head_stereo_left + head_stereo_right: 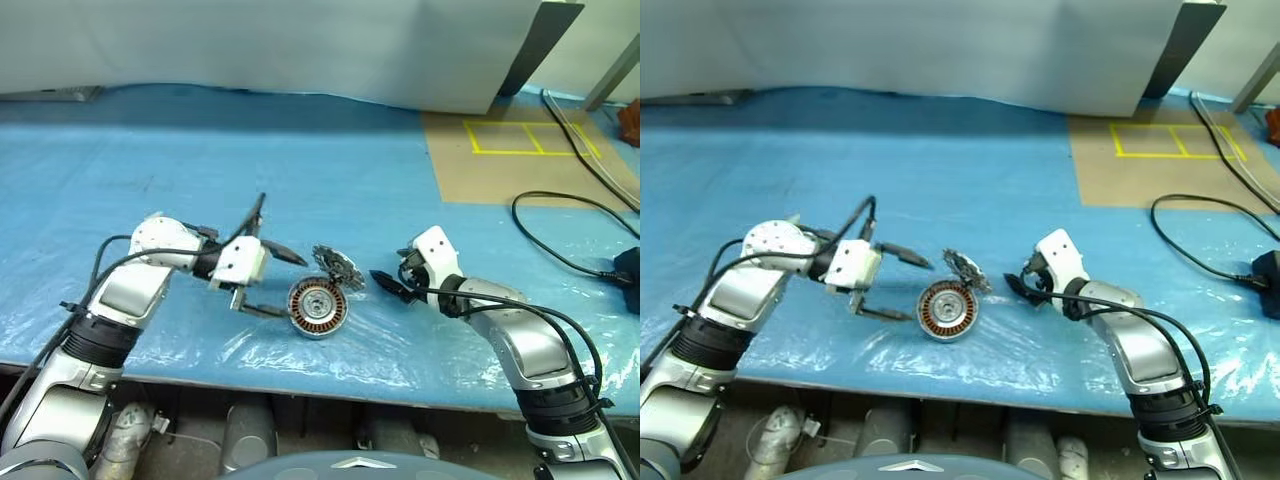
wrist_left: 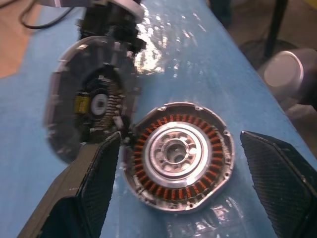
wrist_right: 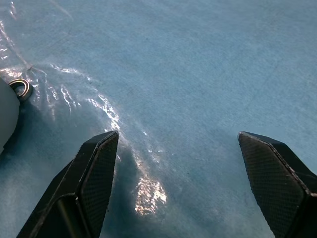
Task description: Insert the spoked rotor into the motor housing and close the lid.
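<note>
The motor housing (image 1: 318,308) lies flat on the blue table cover, its copper windings and silver hub (image 2: 176,151) facing up. The lid, a dark disc with a circuit board inside, stands tilted on edge just behind the housing, against its rim. My left gripper (image 1: 293,288) is open, level with the housing and just left of it, one finger (image 2: 94,183) on each side in the left wrist view. My right gripper (image 1: 388,285) is open and empty to the right of the lid, over bare cover (image 3: 176,136).
A pale grey rounded edge with a small metal ring (image 3: 21,88) borders the right wrist view; I cannot tell what it is. A black cable (image 1: 560,230) loops at the right. A brown board with yellow tape (image 1: 520,150) lies at the back right. The table's front edge (image 1: 300,385) is close.
</note>
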Robot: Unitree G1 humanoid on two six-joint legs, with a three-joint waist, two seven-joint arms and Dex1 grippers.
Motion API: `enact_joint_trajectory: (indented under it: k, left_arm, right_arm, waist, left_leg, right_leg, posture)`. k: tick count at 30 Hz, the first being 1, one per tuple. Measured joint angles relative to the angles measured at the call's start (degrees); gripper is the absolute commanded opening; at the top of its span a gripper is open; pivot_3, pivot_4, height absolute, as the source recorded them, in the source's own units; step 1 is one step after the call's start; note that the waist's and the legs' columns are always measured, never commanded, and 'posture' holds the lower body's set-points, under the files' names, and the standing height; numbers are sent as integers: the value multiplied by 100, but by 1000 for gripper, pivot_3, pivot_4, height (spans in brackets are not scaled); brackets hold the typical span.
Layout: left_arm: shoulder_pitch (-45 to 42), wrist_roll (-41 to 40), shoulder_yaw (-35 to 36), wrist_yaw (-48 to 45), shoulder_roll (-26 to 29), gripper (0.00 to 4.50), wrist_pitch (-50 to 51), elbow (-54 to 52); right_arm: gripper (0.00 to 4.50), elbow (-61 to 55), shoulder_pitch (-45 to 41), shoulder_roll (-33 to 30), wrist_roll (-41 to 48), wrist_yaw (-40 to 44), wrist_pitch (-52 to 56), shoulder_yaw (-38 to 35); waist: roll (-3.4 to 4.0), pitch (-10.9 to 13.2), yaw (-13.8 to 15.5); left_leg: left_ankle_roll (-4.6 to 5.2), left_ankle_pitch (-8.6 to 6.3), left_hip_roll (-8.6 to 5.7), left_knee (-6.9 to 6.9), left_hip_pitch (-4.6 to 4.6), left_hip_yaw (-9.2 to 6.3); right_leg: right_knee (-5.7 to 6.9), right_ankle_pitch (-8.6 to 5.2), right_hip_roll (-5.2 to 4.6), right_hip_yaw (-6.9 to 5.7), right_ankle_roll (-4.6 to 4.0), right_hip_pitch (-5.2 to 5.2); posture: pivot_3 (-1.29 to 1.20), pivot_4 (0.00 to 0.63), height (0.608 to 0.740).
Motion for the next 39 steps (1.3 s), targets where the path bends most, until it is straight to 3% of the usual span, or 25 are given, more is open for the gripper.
enact_joint_trajectory:
  k: [15,29,39]
  left_arm:
    - [-761,1185,-969,-160,-572,4056,-1530,1725]
    - [-792,1409,-1089,-10,-729,4056,-1903,1810]
    - [-737,1312,-1064,-34,-486,4056,-1735,1571]
  right_arm:
    - [4040,-358,444,49,11,-263,93,-25]
    - [4040,-422,436,-65,26,-270,259,-122]
    - [4040,-421,377,-66,24,-256,261,-117]
  waist:
    - [0,0,15]
    - [1,-2,24]
    - [2,-2,22]
  left_leg:
    - [0,0,-1,11,-4,-2]
    - [1,0,-2,24,3,-3]
    - [1,1,-2,27,4,-3]
  right_leg:
    - [10,7,0,-1,11,0]
    - [27,6,-3,2,10,5]
    - [34,5,-3,2,9,4]
  posture:
    - [0,150,740]
    - [0,150,740]
    - [0,150,740]
